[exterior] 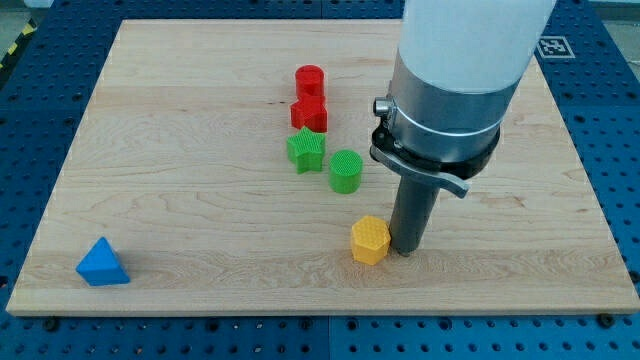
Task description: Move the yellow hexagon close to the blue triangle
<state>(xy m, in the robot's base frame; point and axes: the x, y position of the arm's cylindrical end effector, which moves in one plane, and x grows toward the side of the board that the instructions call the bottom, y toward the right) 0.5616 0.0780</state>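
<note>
The yellow hexagon (370,239) sits on the wooden board at the view's lower middle. The blue triangle (102,263) lies far off at the view's lower left corner of the board. My tip (406,248) rests on the board right beside the hexagon, on its right side, touching or nearly touching it. The wide grey and white arm body rises above the rod and hides the board's upper right part.
A green cylinder (345,171) and a green star (306,150) stand above the hexagon. A red star (310,114) and a red cylinder (310,80) stand above those. The wooden board (180,150) lies on a blue perforated table (610,120).
</note>
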